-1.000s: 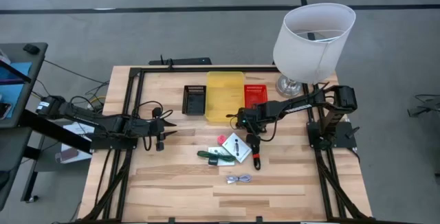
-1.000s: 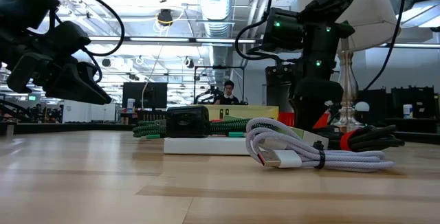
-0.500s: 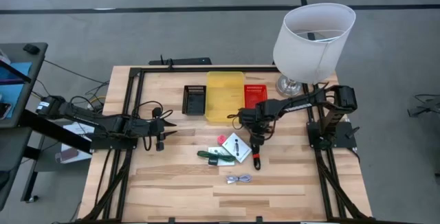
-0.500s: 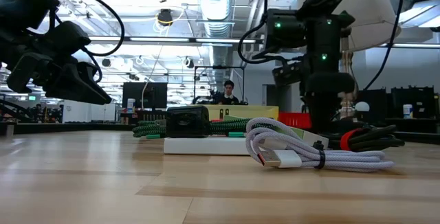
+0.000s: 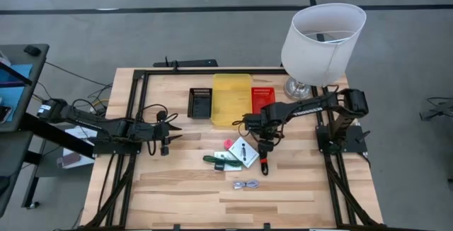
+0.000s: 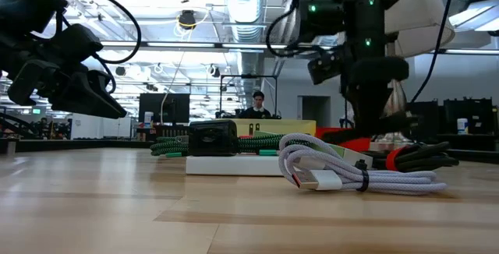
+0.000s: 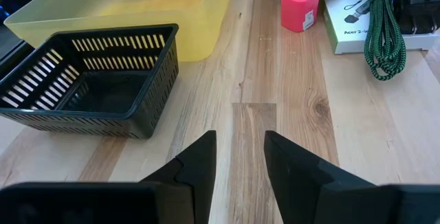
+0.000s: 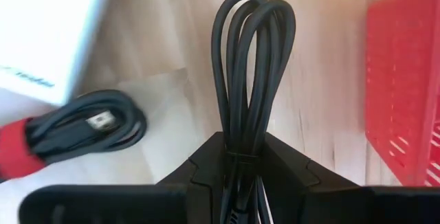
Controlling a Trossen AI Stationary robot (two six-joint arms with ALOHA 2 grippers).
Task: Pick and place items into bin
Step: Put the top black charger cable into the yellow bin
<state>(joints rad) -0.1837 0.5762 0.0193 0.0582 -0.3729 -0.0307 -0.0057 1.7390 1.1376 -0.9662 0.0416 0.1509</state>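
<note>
- The wooden table (image 5: 177, 188) carries three containers in a row at its far side: a black basket (image 5: 201, 103), a yellow bin (image 5: 231, 98) and a red basket (image 5: 262, 97).
- The left gripper (image 5: 172, 133) waits over the table's left part, fingers spread with nothing between them, pointing toward the black basket.
- The right gripper (image 5: 265, 144) is at work just in front of the yellow bin and red basket, fingers pinched on a bundle of black cable loops (image 8: 251, 66).
- That bundle is separate from the red-and-black cable (image 5: 265, 161), which lies on the table beside the white cards (image 5: 243, 151). From the wrist view the banded cable looks to rest on the wood, though I can't be sure how far the bundle has lifted.
- The green cable (image 5: 218, 161), the pink cube (image 5: 228, 144) and the silver cable (image 5: 247, 185) lie loose nearby, none of them in a bin.
- Risk, as I see it: the grip is on loops only, so they could slide through, or the hanging tail could drag the cards or snag the red basket's rim on the way over.
</note>
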